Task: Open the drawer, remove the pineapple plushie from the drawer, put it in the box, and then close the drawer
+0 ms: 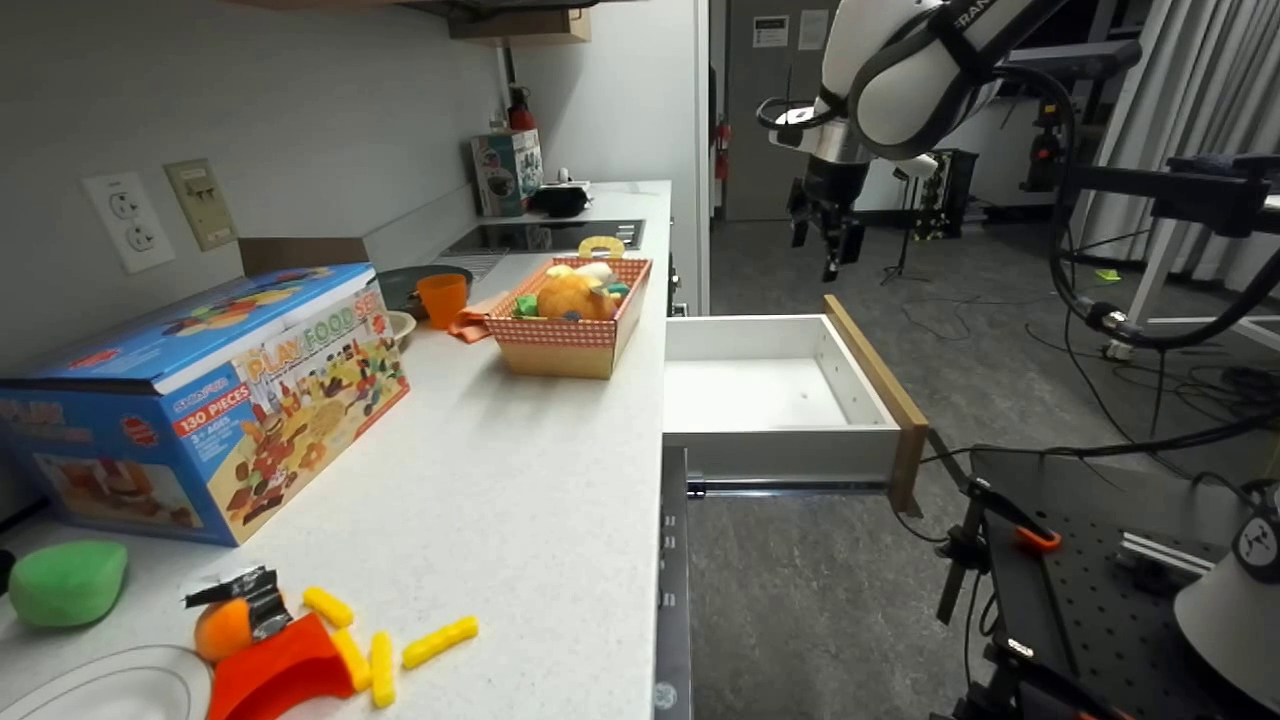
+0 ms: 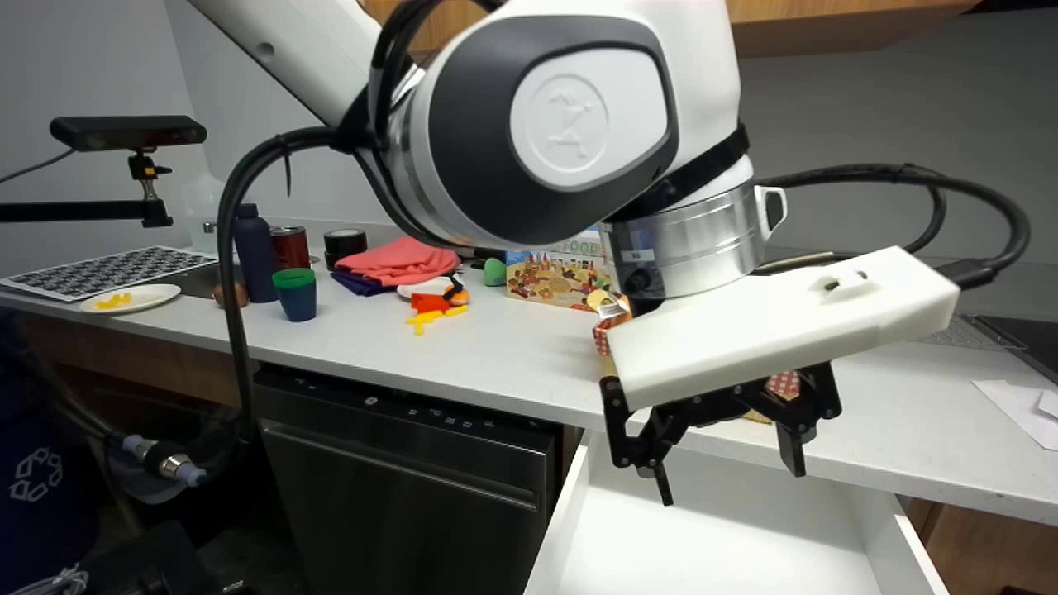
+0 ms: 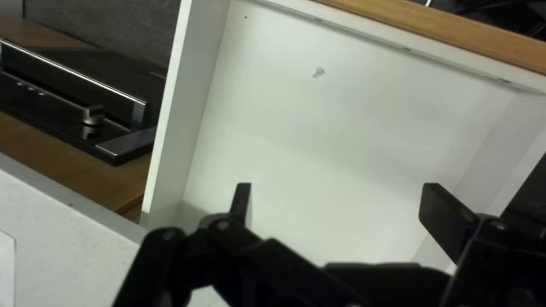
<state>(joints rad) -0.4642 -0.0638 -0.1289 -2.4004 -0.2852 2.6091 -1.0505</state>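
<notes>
The gingham-lined brown box [image 1: 555,357] seemingly held the orange pineapple plushie [image 1: 577,297]. Closing the white drawer [image 1: 745,395] remained, the black gripper [image 3: 336,192] spread.

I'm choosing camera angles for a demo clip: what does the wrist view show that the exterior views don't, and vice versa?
Only the wrist view: a metal knob on a dark appliance, close up, and a tiny dark dot near one corner of the drawer, not discernible elsewhere.
Only the exterior views: the box holding toys, the blue play-food carton, and the robot arm.
Shared: the open drawer, the white counter, and the open claw.
</notes>
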